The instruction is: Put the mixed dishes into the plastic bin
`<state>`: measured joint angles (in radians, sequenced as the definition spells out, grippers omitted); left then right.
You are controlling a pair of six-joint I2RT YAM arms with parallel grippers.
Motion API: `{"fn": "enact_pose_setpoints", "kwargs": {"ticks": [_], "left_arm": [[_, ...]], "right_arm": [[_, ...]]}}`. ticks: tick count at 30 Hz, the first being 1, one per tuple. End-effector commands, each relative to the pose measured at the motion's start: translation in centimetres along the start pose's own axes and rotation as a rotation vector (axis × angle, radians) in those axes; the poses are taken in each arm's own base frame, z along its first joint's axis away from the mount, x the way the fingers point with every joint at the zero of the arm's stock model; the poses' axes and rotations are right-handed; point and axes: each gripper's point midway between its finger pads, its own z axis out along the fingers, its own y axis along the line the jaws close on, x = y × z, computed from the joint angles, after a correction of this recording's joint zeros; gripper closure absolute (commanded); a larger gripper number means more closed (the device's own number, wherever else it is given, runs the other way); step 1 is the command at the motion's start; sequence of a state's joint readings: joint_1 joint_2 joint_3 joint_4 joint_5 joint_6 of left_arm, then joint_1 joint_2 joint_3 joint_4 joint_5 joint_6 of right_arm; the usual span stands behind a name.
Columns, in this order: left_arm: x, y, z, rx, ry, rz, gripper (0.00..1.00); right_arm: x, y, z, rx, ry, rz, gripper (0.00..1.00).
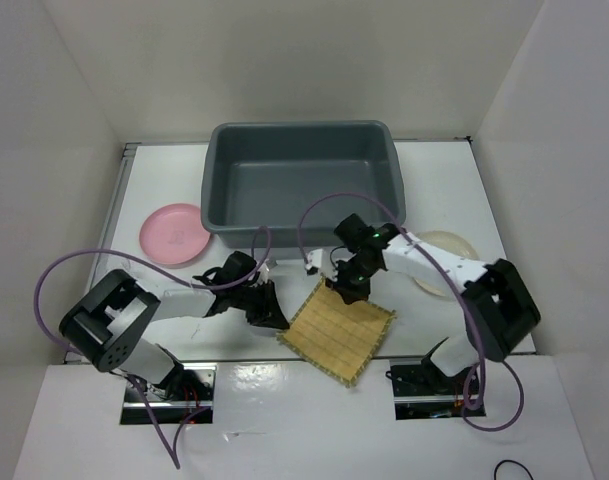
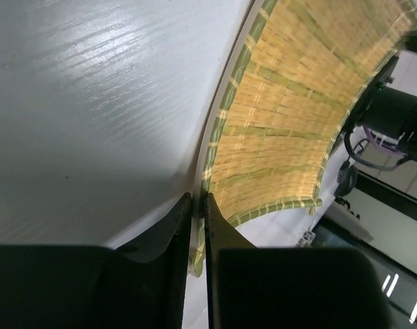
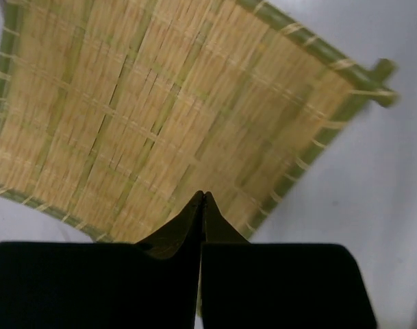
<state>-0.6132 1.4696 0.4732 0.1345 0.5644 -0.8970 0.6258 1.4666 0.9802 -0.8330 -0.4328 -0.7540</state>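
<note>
Bamboo mat point(image 1: 341, 332): square, yellow woven slats, green-banded border, bowed. Left gripper point(image 2: 198, 205) jaws pinch its edge; right gripper point(image 3: 203, 200) jaws are shut and empty, mat spreading ahead.

No text, label, brand, number or sign could be read in any view. The plastic bin point(image 1: 299, 185), the bamboo mat point(image 1: 339, 335), the pink plate point(image 1: 172, 232) and the cream plate point(image 1: 449, 243) showed plain surfaces, and the counter point(image 1: 454, 190) carried no legible marking.
</note>
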Motion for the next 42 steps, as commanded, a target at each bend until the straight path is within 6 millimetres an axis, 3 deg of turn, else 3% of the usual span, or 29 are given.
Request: {"fn": "enact_pose_setpoints", "kwargs": {"ticks": [1, 9, 13, 14, 17, 20, 22, 24, 25, 26, 28, 31, 34, 35, 36, 37, 38, 40, 41, 42], "left_arm": [[-0.4, -0.7, 0.5, 0.048, 0.012, 0.084, 1.00], [0.2, -0.4, 1.7, 0.109, 0.059, 0.102, 0.99], [1.1, -1.5, 2.0, 0.202, 0.108, 0.134, 0.63], [1.5, -1.5, 2.3, 0.218, 0.119, 0.146, 0.46], [2.6, -1.8, 2.9, 0.259, 0.167, 0.160, 0.29], [3.2, -2.3, 3.8, 0.272, 0.200, 0.166, 0.25], [3.4, -2.5, 4.2, 0.276, 0.210, 0.177, 0.30], [3.4, -2.7, 4.4, 0.282, 0.213, 0.189, 0.43], [3.3, -2.9, 4.4, 0.287, 0.209, 0.186, 0.64], [3.3, -2.9, 4.4, 0.287, 0.209, 0.186, 0.78], [3.9, -2.3, 4.2, 0.277, 0.218, 0.175, 0.97], [4.1, -2.6, 3.4, 0.276, 0.203, 0.174, 1.00], [4.3, -3.5, 2.0, 0.270, 0.190, 0.176, 1.00], [4.2, -3.9, 1.5, 0.268, 0.180, 0.180, 1.00], [4.3, -3.8, 1.0, 0.230, 0.184, 0.163, 1.00], [3.8, -5.6, -0.3, 0.255, 0.147, 0.208, 1.00], [3.5, -6.4, -1.1, 0.255, 0.129, 0.237, 1.00], [2.5, -9.1, -3.7, 0.251, 0.066, 0.282, 1.00], [2.2, -10.0, -4.5, 0.256, 0.045, 0.294, 1.00], [2.4, -11.1, -5.9, 0.275, 0.028, 0.312, 1.00]], "right_arm": [[0.9, -0.8, 2.3, 0.059, 0.101, -0.022, 1.00], [3.9, -2.2, 6.0, 0.090, 0.236, 0.034, 1.00], [4.4, -2.3, 6.5, 0.089, 0.257, 0.048, 1.00], [4.4, -2.3, 6.5, 0.089, 0.257, 0.048, 1.00], [4.4, -2.3, 6.5, 0.089, 0.257, 0.048, 1.00], [4.4, -2.4, 6.8, 0.089, 0.257, 0.048, 1.00], [4.4, -2.4, 6.8, 0.089, 0.257, 0.048, 1.00], [4.4, -2.4, 6.8, 0.089, 0.257, 0.048, 1.00], [4.2, -2.4, 6.6, 0.095, 0.249, 0.055, 1.00], [4.4, -2.6, 6.5, 0.098, 0.248, 0.063, 1.00], [4.1, -3.2, 5.7, 0.123, 0.223, 0.076, 1.00], [3.7, -4.3, 4.5, 0.157, 0.175, 0.100, 1.00], [2.8, -5.5, 2.0, 0.209, 0.093, 0.132, 1.00], [1.6, -5.8, 0.0, 0.239, 0.030, 0.118, 1.00], [1.8, -6.8, -1.8, 0.285, -0.015, 0.153, 1.00], [1.7, -7.2, -3.5, 0.323, -0.057, 0.166, 1.00], [0.5, -7.3, -7.2, 0.414, -0.161, 0.150, 1.00], [2.1, -8.9, -12.7, 0.591, -0.273, 0.216, 1.00], [1.4, -8.4, -17.5, 0.750, -0.387, 0.173, 1.00], [2.7, -8.5, -19.0, 0.826, -0.391, 0.214, 1.00]]}}
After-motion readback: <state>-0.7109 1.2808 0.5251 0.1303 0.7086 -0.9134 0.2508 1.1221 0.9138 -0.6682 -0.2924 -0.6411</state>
